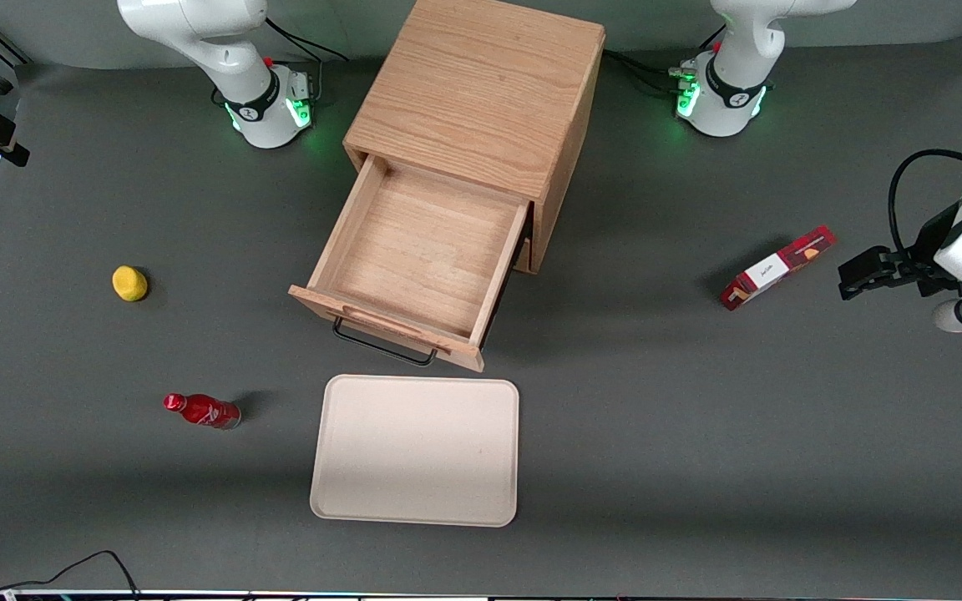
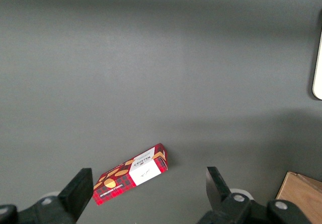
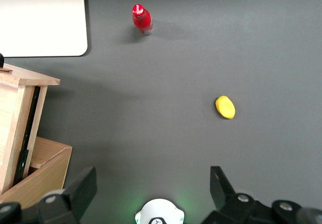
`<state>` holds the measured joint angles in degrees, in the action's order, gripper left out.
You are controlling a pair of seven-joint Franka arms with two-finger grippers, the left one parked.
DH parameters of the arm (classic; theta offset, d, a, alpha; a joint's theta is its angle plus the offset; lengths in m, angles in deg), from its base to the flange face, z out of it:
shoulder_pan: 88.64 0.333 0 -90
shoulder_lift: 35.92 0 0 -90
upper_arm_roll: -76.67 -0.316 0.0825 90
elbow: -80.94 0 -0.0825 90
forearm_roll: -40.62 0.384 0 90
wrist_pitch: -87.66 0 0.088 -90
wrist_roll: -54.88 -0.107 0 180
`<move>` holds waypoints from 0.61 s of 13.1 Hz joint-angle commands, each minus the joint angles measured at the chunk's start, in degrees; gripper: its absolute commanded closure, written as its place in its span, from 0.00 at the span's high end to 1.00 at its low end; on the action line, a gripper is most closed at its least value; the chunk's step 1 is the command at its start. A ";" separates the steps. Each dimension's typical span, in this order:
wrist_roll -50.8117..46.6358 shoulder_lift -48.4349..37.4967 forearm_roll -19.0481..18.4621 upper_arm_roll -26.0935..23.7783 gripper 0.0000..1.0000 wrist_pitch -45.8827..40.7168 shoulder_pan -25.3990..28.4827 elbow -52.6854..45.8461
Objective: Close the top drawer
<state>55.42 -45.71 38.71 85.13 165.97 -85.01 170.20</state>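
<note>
The light oak cabinet [image 1: 481, 92] stands at the middle of the table. Its top drawer [image 1: 422, 250] is pulled far out toward the front camera and is empty, with the black bar handle [image 1: 384, 347] on its front. The drawer's corner [image 3: 17, 113] and the cabinet [image 3: 43, 171] also show in the right wrist view. My right gripper [image 3: 153, 189] is open and empty. It hangs high above the table over the working arm's base [image 1: 268, 113], apart from the drawer. It is at the far left edge of the front view.
A cream tray [image 1: 414, 451] lies in front of the drawer, nearer the front camera. A red bottle [image 1: 201, 411] and a yellow fruit [image 1: 129, 283] lie toward the working arm's end. A red box [image 1: 777, 267] lies toward the parked arm's end.
</note>
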 commanded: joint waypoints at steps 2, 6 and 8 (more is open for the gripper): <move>-0.45 0.65 -0.11 0.68 1.00 0.09 0.50 -2.68; -0.36 0.74 0.68 1.03 1.00 -0.26 0.59 -3.21; -0.36 1.18 0.85 0.94 1.00 -0.18 0.67 -3.56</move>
<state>55.42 -45.62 38.80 85.66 166.28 -84.90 168.18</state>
